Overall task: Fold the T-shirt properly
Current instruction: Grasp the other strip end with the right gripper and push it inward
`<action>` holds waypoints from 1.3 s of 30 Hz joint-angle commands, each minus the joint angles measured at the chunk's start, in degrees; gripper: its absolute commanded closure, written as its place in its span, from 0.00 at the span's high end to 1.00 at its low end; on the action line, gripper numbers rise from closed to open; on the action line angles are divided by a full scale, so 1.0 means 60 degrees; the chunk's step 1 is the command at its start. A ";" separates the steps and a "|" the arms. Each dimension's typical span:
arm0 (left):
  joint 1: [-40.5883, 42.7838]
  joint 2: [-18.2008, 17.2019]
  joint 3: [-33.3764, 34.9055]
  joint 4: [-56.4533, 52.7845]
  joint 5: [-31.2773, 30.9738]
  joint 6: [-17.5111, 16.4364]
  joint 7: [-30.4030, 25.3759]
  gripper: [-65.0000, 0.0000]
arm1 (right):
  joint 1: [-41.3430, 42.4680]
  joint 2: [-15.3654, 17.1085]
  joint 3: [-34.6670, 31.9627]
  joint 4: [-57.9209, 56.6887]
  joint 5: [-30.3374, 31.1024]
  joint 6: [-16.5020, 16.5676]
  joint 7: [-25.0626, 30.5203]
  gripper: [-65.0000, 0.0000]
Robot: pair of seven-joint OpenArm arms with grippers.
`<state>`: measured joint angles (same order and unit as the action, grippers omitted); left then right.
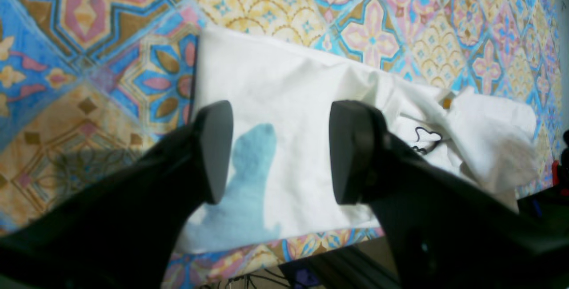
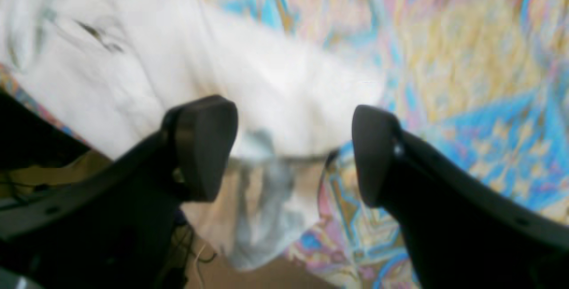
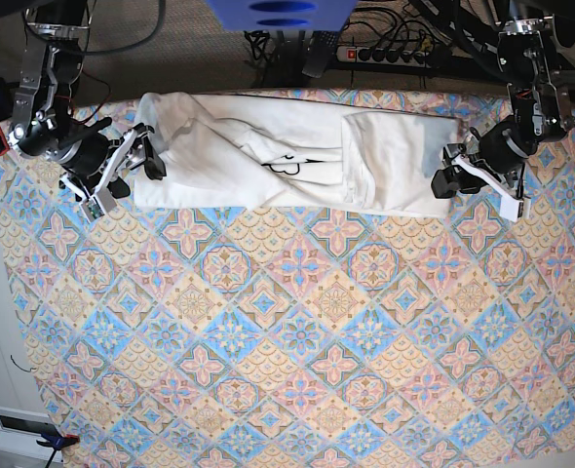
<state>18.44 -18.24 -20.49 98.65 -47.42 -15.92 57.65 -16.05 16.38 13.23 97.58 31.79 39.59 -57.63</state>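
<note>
The white T-shirt lies as a long, rumpled strip along the far edge of the table, with a bit of dark print showing near its middle. My left gripper is at the strip's right end in the base view. In the left wrist view, that gripper is open, hovering over the flat white cloth with nothing between its fingers. My right gripper is at the strip's left end. The blurred right wrist view shows it open above the T-shirt, whose edge hangs over the table's rim.
A colourful patterned cloth covers the whole table. Beyond the far edge lie tangled cables, and off the near left corner lies a power strip. The T-shirt sits close to that far edge.
</note>
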 commanded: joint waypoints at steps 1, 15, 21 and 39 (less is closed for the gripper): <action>-0.0047 -0.0147 -0.0079 0.0137 -0.0148 -0.0050 -0.0150 0.52 | 0.0163 0.0149 0.0073 -0.0080 0.0277 0.0068 0.0293 0.65; -0.0047 -0.0132 -0.0035 0.0137 -0.0148 -0.0050 -0.0150 0.52 | 0.0764 0.0105 0.0043 -0.2600 0.0262 0.0068 0.0762 0.65; -0.0062 -0.0132 -0.0035 0.0137 -0.0148 -0.0050 -0.0150 0.52 | 0.0764 0.0105 -0.0001 -0.3436 0.0262 0.0068 0.0982 0.65; -0.0106 -0.0132 -0.0079 0.0137 -0.0163 -0.0050 -0.0150 0.52 | 0.0002 -0.0320 -0.0719 -0.3714 0.0321 0.0068 0.0982 0.64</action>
<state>18.11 -18.26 -20.51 98.63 -47.62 -15.94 57.63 -15.27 14.79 9.58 75.44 34.98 39.70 -47.97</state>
